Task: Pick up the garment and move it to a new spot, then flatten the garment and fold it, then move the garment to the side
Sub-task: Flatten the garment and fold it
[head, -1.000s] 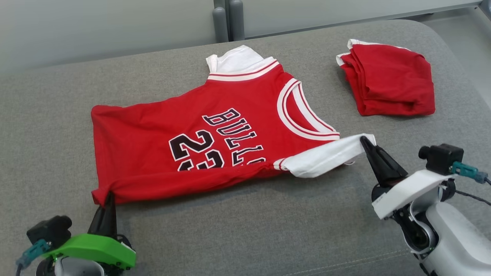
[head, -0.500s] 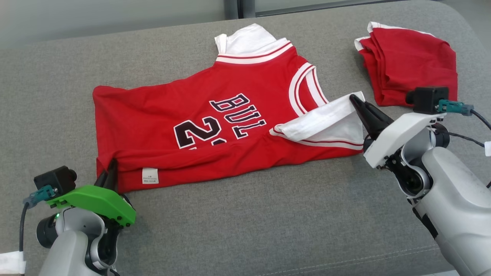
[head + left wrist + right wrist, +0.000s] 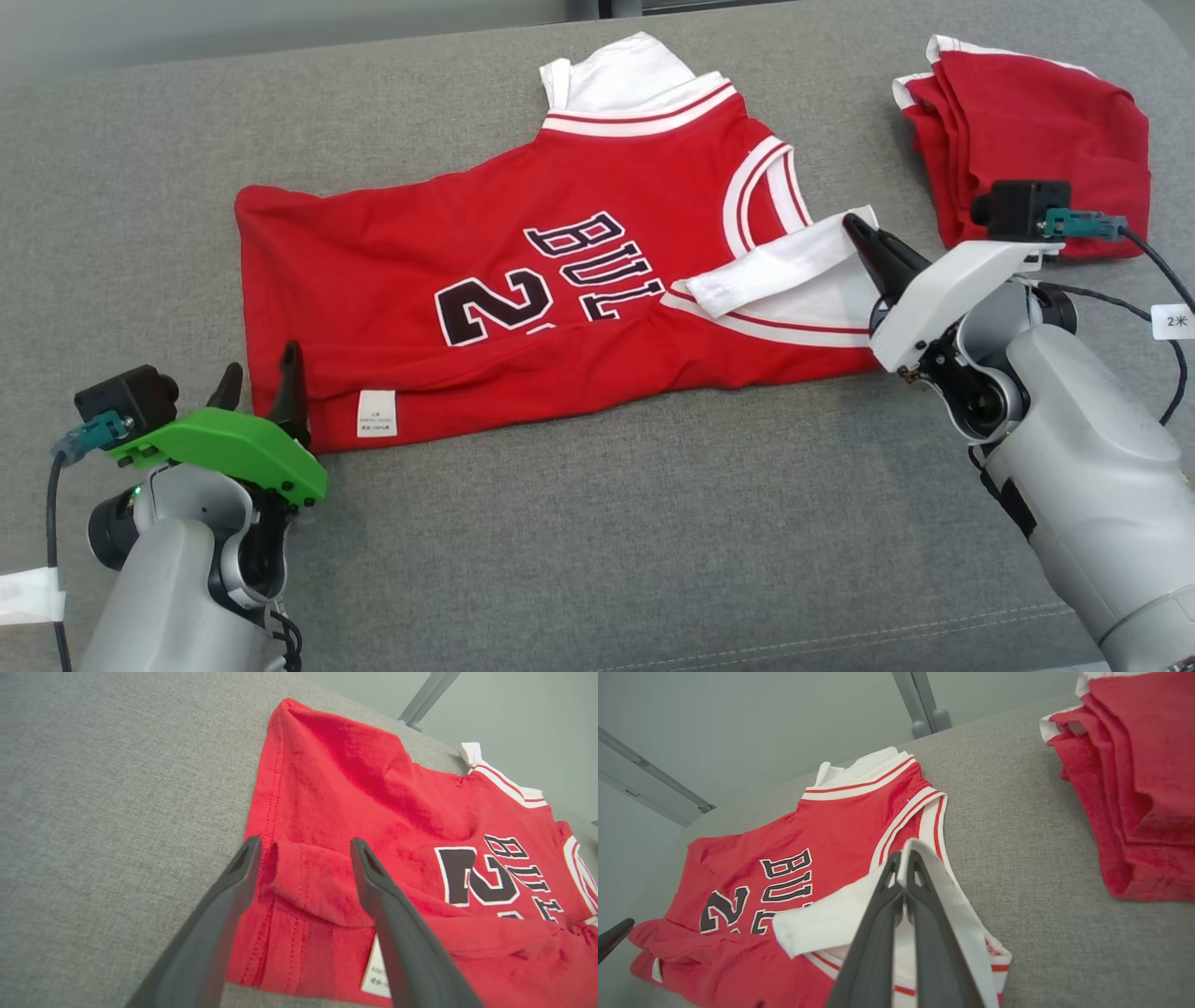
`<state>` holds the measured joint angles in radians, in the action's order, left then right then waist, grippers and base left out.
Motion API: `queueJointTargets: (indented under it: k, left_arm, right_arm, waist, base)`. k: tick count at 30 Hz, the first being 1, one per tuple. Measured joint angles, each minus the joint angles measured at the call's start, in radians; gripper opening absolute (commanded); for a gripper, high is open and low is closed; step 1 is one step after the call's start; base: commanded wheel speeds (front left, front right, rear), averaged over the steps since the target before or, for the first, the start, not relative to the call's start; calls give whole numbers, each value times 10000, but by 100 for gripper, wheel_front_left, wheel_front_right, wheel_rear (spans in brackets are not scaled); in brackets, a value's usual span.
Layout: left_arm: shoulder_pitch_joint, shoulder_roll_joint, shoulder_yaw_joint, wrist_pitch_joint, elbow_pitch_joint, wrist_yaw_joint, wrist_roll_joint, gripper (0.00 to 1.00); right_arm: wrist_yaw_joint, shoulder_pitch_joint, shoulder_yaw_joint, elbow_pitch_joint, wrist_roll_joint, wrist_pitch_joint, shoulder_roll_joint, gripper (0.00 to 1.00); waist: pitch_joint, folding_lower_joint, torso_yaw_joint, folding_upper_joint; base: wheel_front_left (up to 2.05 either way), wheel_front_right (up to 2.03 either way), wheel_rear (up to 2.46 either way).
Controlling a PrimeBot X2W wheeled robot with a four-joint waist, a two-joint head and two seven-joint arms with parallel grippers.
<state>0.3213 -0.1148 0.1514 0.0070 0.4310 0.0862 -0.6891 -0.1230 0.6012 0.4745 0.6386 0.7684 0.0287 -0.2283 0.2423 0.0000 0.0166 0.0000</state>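
Grey cushion (image 3: 597, 541); wrist views show left gripper (image 3: 304, 842) spread at jersey hem (image 3: 299, 882), right gripper (image 3: 906, 856) pinching sleeve (image 3: 822, 924).

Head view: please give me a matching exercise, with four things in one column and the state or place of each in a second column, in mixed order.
Things:
1. left gripper
2. right gripper
3. jersey
4. red pile

States or places:
A. folded, at the far right, touched by no gripper
B. shut on the white sleeve
C. open, at the hem corner
D. lying with its near edge folded over

Pairs: 1-C, 2-B, 3-D, 4-A.
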Motion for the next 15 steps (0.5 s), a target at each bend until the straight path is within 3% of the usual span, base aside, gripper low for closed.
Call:
queueJointTargets:
  k: [2,3,4,5,15]
  left_arm:
    - [126,10,-82,-134,67,6,0,100]
    - [184,10,-115,-178,90,6,0,100]
    - [232,15,-136,-240,96,6,0,100]
    - [276,23,-153,-311,102,6,0,100]
    - [186,84,-307,-1051,153,-341,-79,100]
  right_arm:
    - [0,151,-29,188,0,-63,113,25]
    - [0,238,-75,284,8,-127,155,42]
    - [0,313,-157,353,13,-276,188,76]
    - [4,400,-268,424,13,-454,222,100]
    - [2,816,-617,942,52,-1638,196,100]
  waist:
    - [9,0,17,0]
    - [9,0,23,0]
    - [7,0,27,0]
    - [5,0,30,0]
    - [-221,0,83,0]
  base:
    - [0,0,0]
    - [0,0,0]
    - [0,0,0]
    - [0,0,0]
    - [0,0,0]
